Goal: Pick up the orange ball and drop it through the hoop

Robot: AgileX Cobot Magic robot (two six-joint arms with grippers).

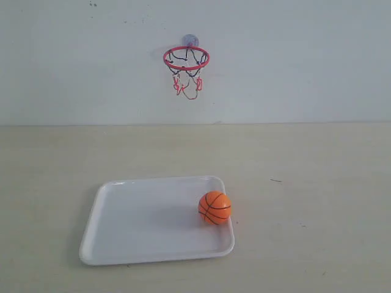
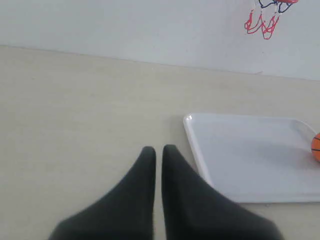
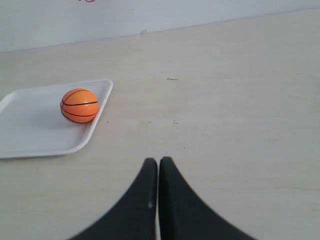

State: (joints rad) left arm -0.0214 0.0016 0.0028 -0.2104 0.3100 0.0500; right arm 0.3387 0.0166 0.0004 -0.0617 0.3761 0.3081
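The orange ball (image 1: 214,207) with black seam lines rests on the right edge of a white tray (image 1: 134,226). The right wrist view shows the orange ball (image 3: 79,105) near the tray's corner, and in the left wrist view only a sliver of the orange ball (image 2: 316,147) peeks in at the frame edge. The hoop (image 1: 186,58), with red ring and string net, hangs on the back wall above the table; its net (image 2: 264,20) shows in the left wrist view. My left gripper (image 2: 159,149) and right gripper (image 3: 158,161) are both shut, empty, over bare table, away from the ball. Neither appears in the exterior view.
The white tray (image 3: 30,130) lies on a pale wooden table (image 1: 305,183) that meets a white wall (image 1: 305,61) at the back. A small dark mark (image 1: 276,180) sits on the table right of the tray.
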